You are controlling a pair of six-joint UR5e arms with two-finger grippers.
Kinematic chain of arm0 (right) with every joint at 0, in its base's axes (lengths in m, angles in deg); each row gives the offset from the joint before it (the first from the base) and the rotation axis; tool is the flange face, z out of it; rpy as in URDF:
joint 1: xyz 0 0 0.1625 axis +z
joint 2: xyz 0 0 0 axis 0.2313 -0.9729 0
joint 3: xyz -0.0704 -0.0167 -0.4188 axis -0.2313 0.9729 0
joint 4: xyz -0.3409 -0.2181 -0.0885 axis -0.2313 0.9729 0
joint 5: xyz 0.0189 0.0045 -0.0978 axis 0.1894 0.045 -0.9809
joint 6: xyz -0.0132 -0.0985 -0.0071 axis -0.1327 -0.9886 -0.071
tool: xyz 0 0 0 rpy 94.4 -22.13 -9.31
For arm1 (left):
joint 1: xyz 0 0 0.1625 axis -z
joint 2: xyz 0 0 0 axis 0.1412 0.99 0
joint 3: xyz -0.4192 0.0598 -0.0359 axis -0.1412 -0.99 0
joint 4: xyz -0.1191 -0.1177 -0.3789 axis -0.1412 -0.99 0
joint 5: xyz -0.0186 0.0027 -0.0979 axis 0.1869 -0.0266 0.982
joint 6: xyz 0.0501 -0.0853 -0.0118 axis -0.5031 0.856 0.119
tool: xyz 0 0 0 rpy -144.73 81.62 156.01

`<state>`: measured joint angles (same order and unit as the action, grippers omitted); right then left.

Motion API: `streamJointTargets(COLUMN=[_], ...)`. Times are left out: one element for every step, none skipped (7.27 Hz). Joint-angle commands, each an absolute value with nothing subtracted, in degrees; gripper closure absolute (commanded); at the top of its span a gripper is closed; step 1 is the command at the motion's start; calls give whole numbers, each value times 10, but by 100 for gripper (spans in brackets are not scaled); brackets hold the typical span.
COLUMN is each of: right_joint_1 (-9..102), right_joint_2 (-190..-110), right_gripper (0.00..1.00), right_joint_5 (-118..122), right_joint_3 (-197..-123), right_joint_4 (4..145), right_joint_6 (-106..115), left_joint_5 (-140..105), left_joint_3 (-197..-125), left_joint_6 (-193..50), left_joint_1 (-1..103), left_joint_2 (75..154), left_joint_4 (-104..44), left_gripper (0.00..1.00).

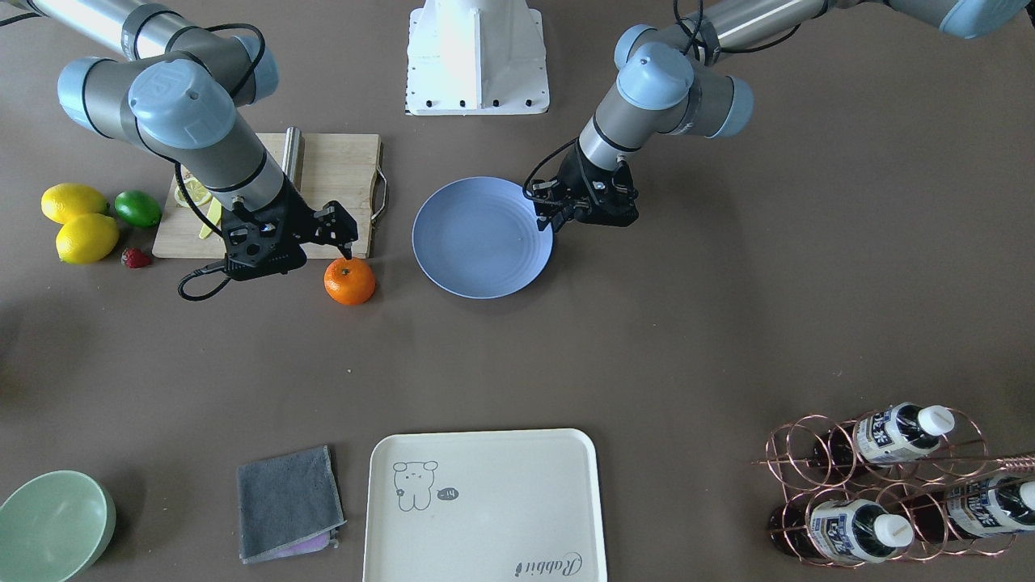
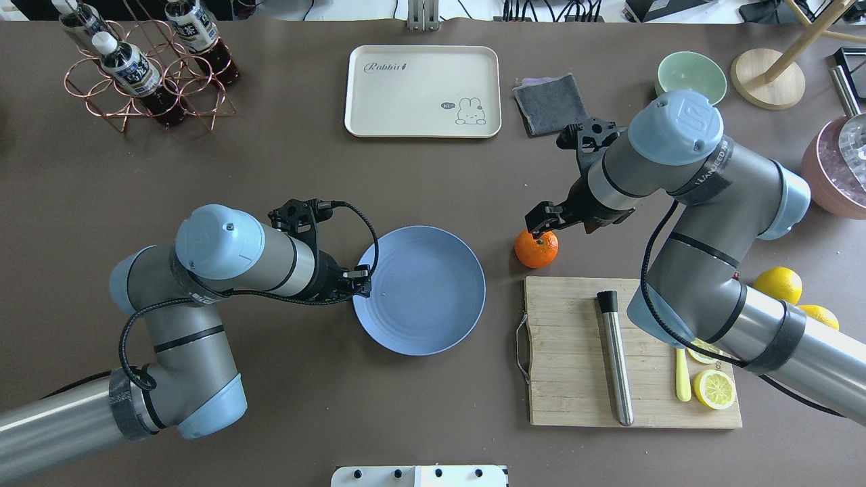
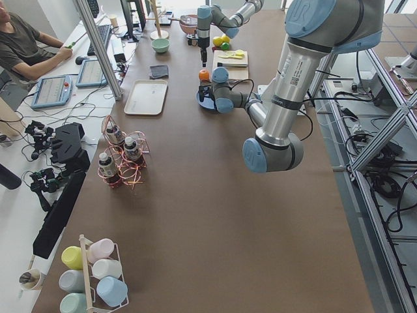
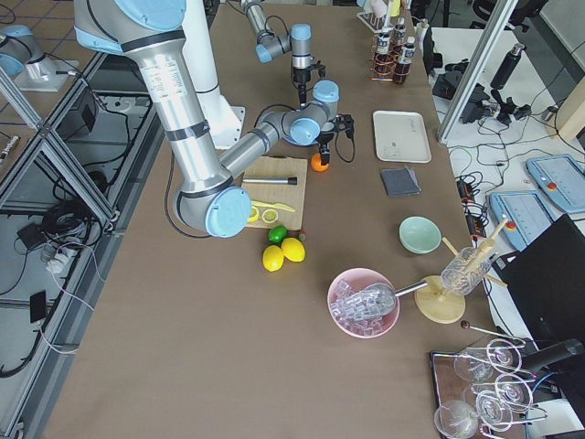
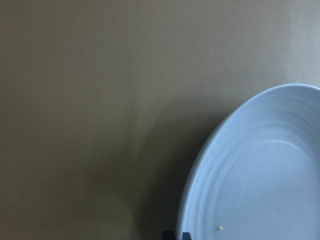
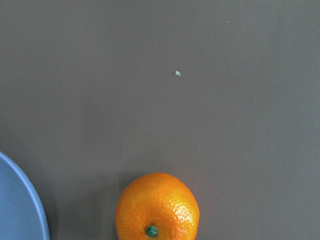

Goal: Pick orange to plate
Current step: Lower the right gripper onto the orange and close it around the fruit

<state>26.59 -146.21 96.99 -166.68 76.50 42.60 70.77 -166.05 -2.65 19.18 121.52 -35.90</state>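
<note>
The orange lies on the brown table between the wooden cutting board and the light-blue plate. My right gripper hangs just over the orange's top, open and holding nothing; its fingers stay outside the right wrist view. At the plate's rim on the robot's left side, my left gripper is slightly open and empty, with only its dark tips at the bottom of the left wrist view. The plate is bare except for a tiny speck.
The cutting board carries a metal rod, lemon slices and a yellow knife. Whole lemons, a lime and a strawberry lie beside it. Across the table are a cream tray, grey cloth, green bowl and bottle rack.
</note>
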Motion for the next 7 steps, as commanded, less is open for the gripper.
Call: streamJointTargets(right_joint_1=[254, 251, 247, 243, 241, 241, 239], right_joint_2=[-1448, -1447, -1448, -1447, -1446, -1434, -1436], right_gripper=[1, 1, 1, 1, 1, 2, 2], right_joint_5=[960, 959, 959, 957, 958, 958, 958], right_joint_3=[-1635, -1619, -1603, -1600, -1601, -1601, -1600], right_joint_4=[759, 742, 726, 725, 725, 725, 725], right_joint_6=[426, 426, 427, 427, 437, 450, 450], left_joint_5=[698, 697, 694, 693, 693, 693, 687], left_joint_3=[-1663, -1663, -1663, -1663, -1663, -1663, -1663], left_joint_6=[-9, -9, -9, -9, -9, -9, -8], left_joint_1=[192, 192, 192, 192, 192, 192, 192], left_joint_2=[1224, 1227, 1227, 1227, 1227, 1228, 1229], left_joint_4=[-359, -358, -358, -358, -357, -357, -357], left_gripper=[2, 2, 2, 2, 2, 2, 2])
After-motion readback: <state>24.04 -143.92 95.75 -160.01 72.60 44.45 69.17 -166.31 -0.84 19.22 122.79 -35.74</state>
